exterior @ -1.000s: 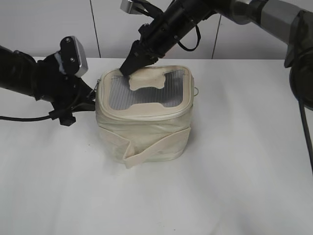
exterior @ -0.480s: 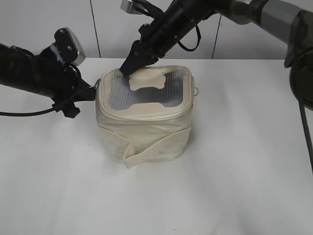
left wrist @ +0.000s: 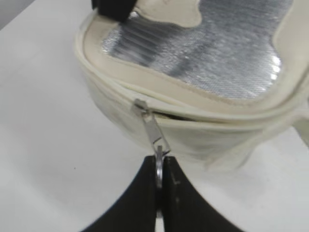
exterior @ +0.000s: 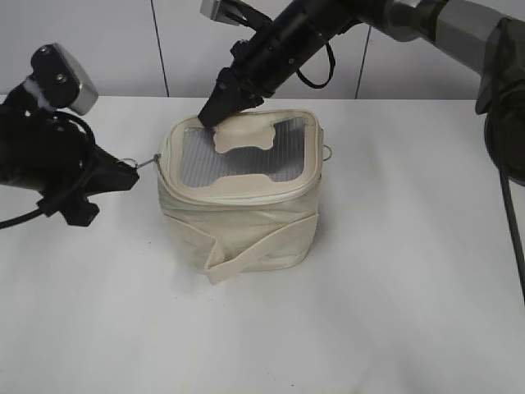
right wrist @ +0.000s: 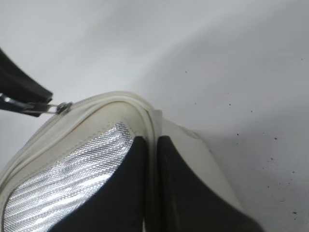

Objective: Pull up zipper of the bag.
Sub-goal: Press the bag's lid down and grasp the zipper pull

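Observation:
The cream bag stands mid-table, grey mesh top up with its bone-shaped patch. My left gripper is left of the bag, shut on the ring of a silver zipper pull, which is stretched taut out from the lid rim. In the left wrist view the pull runs from the zip track into my shut left gripper. My right gripper is shut on the lid rim at the bag's back left corner. In the right wrist view that gripper pinches the cream rim.
A second silver pull hangs at the bag's right side. A cream strap band wraps the bag's front. The white table stretches around it, with a pale wall behind.
My left arm has drawn back to the left, away from the bag, with the pull's ring in it. The pull now stands out taut. The right gripper has stayed on the rim.

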Controlling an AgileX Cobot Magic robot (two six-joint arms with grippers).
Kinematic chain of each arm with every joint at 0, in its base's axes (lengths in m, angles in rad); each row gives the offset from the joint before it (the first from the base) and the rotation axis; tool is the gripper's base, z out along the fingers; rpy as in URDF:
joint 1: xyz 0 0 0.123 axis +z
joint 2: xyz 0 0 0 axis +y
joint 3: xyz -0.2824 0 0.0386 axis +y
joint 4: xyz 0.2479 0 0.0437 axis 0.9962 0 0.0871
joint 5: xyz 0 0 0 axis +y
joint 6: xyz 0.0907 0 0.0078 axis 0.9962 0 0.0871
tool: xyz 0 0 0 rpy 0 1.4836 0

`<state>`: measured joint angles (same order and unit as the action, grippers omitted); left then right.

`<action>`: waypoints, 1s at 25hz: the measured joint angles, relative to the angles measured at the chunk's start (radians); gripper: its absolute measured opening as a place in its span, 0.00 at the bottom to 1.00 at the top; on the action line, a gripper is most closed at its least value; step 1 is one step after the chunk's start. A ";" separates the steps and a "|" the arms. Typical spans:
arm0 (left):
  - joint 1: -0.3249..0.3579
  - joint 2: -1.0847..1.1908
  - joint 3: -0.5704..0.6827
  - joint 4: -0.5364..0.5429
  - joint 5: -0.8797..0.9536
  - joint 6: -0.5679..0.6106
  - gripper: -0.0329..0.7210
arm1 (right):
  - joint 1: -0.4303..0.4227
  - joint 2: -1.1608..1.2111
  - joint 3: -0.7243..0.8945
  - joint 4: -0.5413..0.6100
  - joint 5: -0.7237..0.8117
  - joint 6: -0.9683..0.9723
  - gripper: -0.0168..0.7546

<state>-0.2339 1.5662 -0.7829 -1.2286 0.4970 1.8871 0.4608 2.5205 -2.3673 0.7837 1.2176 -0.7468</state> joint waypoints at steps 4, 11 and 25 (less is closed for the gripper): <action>-0.022 -0.108 0.108 0.001 0.001 -0.046 0.04 | 0.000 0.000 0.000 0.015 0.000 0.032 0.08; -0.203 -0.184 0.195 -0.007 -0.031 -0.085 0.04 | 0.000 0.000 0.001 0.028 0.000 0.097 0.08; -0.555 0.002 0.062 -0.259 -0.255 -0.197 0.07 | -0.001 0.000 0.002 0.015 0.000 0.144 0.20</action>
<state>-0.7887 1.5684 -0.7210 -1.4873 0.2425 1.6896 0.4600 2.5205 -2.3652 0.7986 1.2176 -0.6033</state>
